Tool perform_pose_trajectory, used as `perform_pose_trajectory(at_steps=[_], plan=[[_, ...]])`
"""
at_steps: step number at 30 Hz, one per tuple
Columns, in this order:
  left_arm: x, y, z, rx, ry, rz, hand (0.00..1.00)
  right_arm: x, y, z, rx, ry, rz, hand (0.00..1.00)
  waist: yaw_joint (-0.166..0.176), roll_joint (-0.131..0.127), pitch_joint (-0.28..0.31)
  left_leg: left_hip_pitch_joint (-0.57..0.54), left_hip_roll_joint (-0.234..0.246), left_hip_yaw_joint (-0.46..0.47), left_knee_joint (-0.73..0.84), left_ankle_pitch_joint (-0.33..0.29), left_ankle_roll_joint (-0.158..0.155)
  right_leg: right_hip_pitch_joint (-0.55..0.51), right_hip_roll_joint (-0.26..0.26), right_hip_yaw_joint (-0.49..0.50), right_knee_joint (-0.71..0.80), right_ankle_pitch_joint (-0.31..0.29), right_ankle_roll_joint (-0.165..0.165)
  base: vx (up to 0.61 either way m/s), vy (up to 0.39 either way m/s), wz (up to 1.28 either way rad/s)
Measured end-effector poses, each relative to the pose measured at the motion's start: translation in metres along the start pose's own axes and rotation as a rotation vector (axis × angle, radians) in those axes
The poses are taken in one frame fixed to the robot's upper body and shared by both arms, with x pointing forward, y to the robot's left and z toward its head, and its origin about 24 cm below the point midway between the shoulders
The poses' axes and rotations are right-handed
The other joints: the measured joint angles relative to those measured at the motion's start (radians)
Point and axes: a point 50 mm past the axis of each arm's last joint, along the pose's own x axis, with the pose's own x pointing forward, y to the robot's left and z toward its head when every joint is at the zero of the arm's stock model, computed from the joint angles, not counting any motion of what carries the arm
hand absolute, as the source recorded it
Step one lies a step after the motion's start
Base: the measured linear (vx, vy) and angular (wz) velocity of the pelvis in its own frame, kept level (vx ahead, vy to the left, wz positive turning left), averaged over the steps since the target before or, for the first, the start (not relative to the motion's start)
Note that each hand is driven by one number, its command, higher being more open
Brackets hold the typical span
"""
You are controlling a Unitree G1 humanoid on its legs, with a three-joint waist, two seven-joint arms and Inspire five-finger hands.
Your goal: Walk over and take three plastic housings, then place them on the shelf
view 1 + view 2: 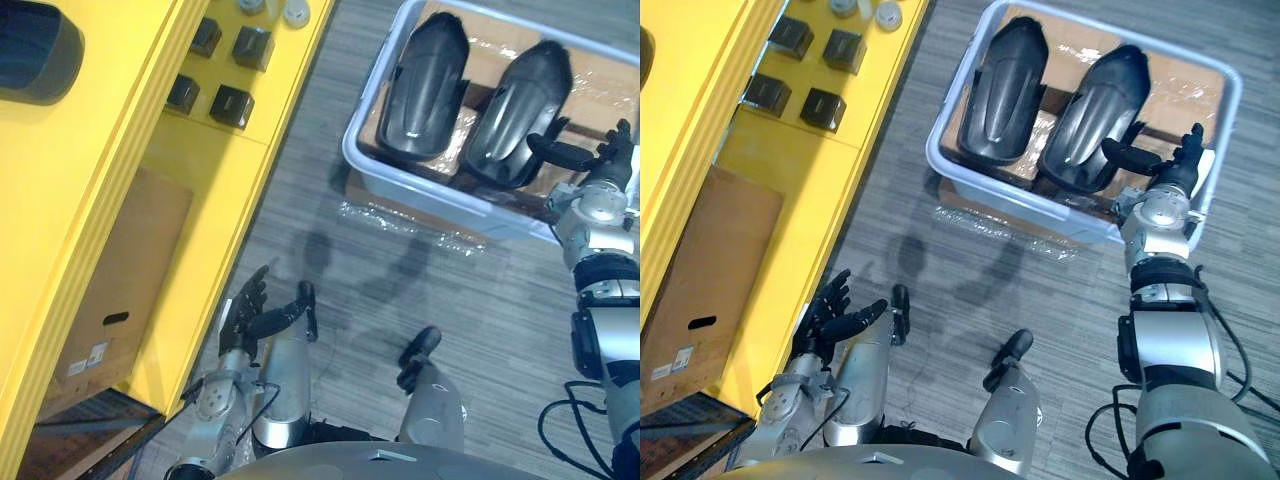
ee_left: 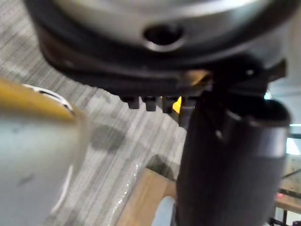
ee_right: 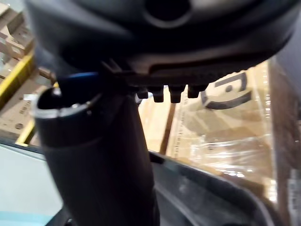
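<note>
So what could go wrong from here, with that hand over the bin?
The open right hand is at the right housing, whose rounded, glossy shell might slip from its grasp. The two lie close together, so lifting it may drag the left housing or catch the rim of the bin. The yellow shelf already carries small black boxes that could get knocked.

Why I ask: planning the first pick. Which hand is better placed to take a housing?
Right. The right hand is open at the bin rim beside a housing; the left hand hangs by the yellow shelf.
</note>
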Motion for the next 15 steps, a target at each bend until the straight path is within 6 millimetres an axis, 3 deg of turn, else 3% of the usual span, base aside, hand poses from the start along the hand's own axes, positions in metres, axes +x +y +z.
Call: perform_pose_trajectory(at_steps=[2,3,10,15], plan=[[0.000,-0.002,-0.003,-0.022,0.008,-0.004,1.00,0.003,-0.007,0.009,-0.006,-0.020,-0.024,1.00,0.004,0.008,0.006,-0.040,0.001,-0.012,0.021,0.005,0.010,-0.031,-0.001,-0.002,0.018,-0.001,-0.001,-0.06,0.037,0.04],[0.001,-0.004,-0.004,-0.023,0.014,-0.010,1.00,0.006,-0.010,0.018,-0.001,-0.023,-0.035,0.00,0.006,0.012,0.013,-0.055,0.003,-0.015,0.034,0.004,0.011,-0.040,-0.001,-0.002,0.023,-0.001,-0.001,-0.05,0.029,0.05],[0.016,-0.006,0.012,-0.057,-0.035,0.020,1.00,0.011,-0.023,0.027,-0.072,0.019,-0.068,0.00,0.027,0.009,0.024,-0.086,0.031,-0.014,0.060,-0.012,0.005,-0.068,0.014,-0.001,0.036,-0.004,-0.010,-0.04,0.002,-0.06],[0.027,-0.008,0.021,-0.073,-0.041,0.051,1.00,0.012,-0.020,0.032,-0.066,0.090,-0.041,0.00,0.011,-0.017,0.025,-0.088,0.044,-0.007,0.020,0.015,-0.003,-0.088,0.034,0.003,0.024,-0.003,-0.025,0.01,-0.068,-0.10]])
